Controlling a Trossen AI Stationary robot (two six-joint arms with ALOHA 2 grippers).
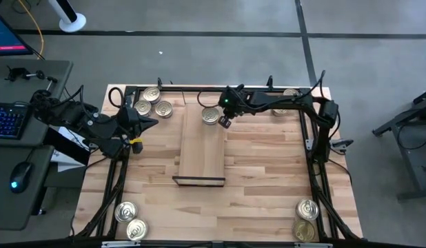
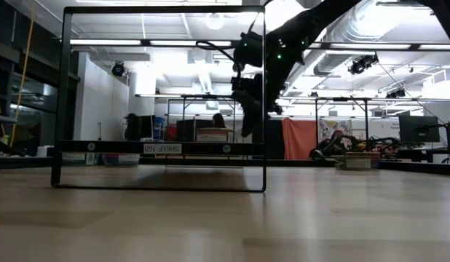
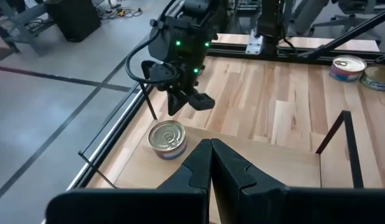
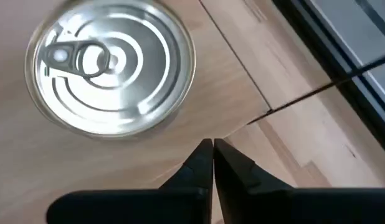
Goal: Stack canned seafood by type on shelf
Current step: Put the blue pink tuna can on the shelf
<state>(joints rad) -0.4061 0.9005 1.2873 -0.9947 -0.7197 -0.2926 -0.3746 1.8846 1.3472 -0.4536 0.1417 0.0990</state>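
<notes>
On the far end of the shelf (image 1: 201,150) stands one tin (image 1: 210,116), silver pull-tab lid up, upright and alone on the board. Right gripper (image 1: 225,122) hangs just beside and above that tin, fingers clenched together on nothing; the tin sits free. Left gripper (image 1: 152,122) waits over the table's left side, pointing toward the shelf, fingers likewise pressed together and empty. Three tins (image 1: 151,101) cluster at the far left of the tabletop; further pairs sit at the near left corner (image 1: 130,220) and near right corner (image 1: 306,219).
</notes>
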